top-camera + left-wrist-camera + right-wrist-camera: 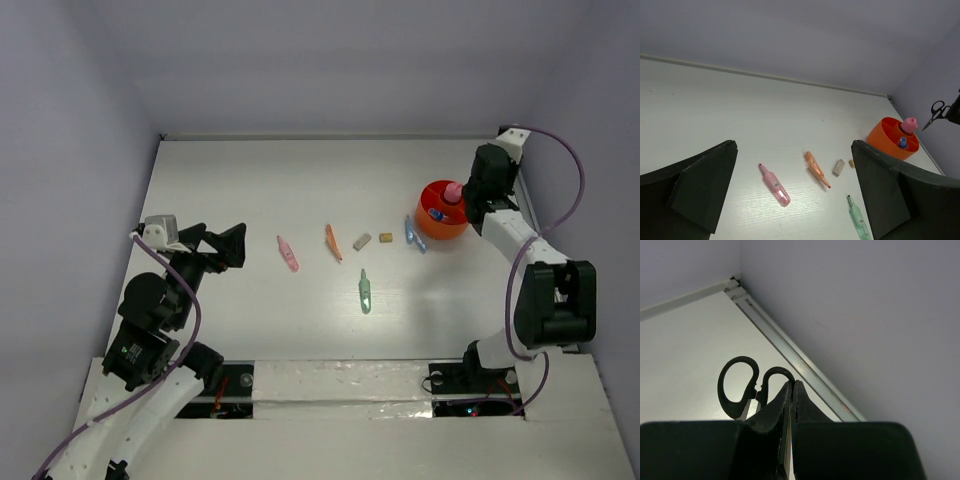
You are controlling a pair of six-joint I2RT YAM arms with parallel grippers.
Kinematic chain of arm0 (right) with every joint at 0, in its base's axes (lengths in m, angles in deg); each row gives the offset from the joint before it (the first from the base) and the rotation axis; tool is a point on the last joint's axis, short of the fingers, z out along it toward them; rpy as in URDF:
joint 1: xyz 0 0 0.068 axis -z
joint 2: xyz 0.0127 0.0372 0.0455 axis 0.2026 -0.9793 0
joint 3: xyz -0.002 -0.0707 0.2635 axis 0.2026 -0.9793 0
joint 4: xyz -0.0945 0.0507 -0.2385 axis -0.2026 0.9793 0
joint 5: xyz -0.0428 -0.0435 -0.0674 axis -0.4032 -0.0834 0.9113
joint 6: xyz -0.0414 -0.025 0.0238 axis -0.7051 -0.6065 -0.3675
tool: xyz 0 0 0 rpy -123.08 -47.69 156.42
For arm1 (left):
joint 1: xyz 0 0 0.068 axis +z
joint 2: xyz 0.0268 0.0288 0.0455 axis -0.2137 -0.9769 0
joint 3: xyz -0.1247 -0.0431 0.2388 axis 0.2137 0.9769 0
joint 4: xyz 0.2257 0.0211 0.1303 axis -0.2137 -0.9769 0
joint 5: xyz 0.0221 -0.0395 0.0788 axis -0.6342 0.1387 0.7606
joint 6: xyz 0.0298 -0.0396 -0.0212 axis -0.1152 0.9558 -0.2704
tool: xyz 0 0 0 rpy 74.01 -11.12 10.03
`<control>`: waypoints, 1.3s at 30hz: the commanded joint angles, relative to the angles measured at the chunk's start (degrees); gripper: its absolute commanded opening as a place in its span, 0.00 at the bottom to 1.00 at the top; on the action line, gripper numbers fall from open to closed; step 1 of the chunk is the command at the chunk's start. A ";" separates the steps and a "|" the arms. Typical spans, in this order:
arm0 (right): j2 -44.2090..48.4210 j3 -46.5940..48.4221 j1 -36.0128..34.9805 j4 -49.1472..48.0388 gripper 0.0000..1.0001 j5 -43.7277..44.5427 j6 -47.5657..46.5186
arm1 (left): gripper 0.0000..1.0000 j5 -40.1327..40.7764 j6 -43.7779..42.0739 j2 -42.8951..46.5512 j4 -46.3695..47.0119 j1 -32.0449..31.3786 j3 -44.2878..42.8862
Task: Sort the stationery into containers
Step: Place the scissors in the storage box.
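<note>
Scissors [759, 389], black oval-looped handles, are being clamped between right fingers [770, 412] near round orange bowl [445, 230]; left fingers [700, 190] are standing wide apart over smooth white desk [300, 180].

Pink-capped bottle [453, 190] in red-orange bowl [438, 233], pens [333, 243] alongside

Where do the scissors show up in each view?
Left wrist: scissors at the right edge, in the air up-right of the bowl.
Right wrist: lower centre-left, handles up, pinched between the right fingers.
Top external: not discernible; the right arm covers that spot.
Shared landmark: table's far right corner.
</note>
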 commanded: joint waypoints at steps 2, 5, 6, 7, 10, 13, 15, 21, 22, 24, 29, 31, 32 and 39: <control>-2.66 0.21 -2.43 -8.94 0.00 3.24 -2.57 | 0.99 0.61 -0.67 0.23 1.52 -0.30 -0.08; -4.59 -0.14 -3.49 -10.61 0.00 3.50 -2.56 | 0.99 0.87 -0.67 0.06 1.43 -0.30 -0.17; -5.12 -0.22 -3.49 -11.66 0.00 3.85 -3.09 | 0.99 0.88 -0.67 0.14 1.43 -0.30 -0.17; -5.56 -0.40 -3.49 -12.28 0.00 4.29 -3.35 | 0.99 0.88 -0.76 0.06 1.52 -0.30 -0.17; -6.88 -1.37 -4.02 -14.56 0.00 5.00 -3.88 | 0.99 0.96 -0.76 -0.03 1.35 -0.30 -0.08; -7.85 -1.98 -4.02 -16.50 0.00 5.43 -4.76 | 0.99 1.05 -0.76 -0.21 1.35 -0.30 -0.17; -8.72 -2.59 -4.02 -18.25 0.00 5.96 -5.55 | 0.99 1.05 -0.84 -0.30 1.43 -0.30 -0.08; -9.61 -4.18 -5.69 -16.68 0.00 6.32 -0.92 | 0.99 0.96 -0.76 -0.56 1.52 -0.30 -0.08; -9.26 -4.35 -5.69 -14.33 0.00 6.14 0.84 | 0.99 0.96 -0.84 -0.56 1.52 -0.30 -0.08; -8.64 -4.36 -5.69 -10.72 0.02 4.82 4.88 | 0.99 0.96 -0.76 -0.65 1.52 -0.30 -0.17; -6.62 -5.49 -6.22 -7.10 0.11 3.86 9.38 | 0.99 0.88 -0.76 -0.56 1.52 -0.30 -0.17; -5.39 -5.67 -6.75 -4.74 0.16 3.50 11.66 | 0.99 0.79 -0.76 -0.47 1.61 -0.30 -0.17; -4.87 -6.02 -6.75 -4.12 0.17 2.63 12.19 | 0.99 0.79 -0.76 -0.38 1.61 -0.30 -0.17; 0.41 -6.91 -6.75 1.85 0.30 -1.06 18.16 | 0.99 0.70 -0.67 -0.12 1.61 -0.30 -0.08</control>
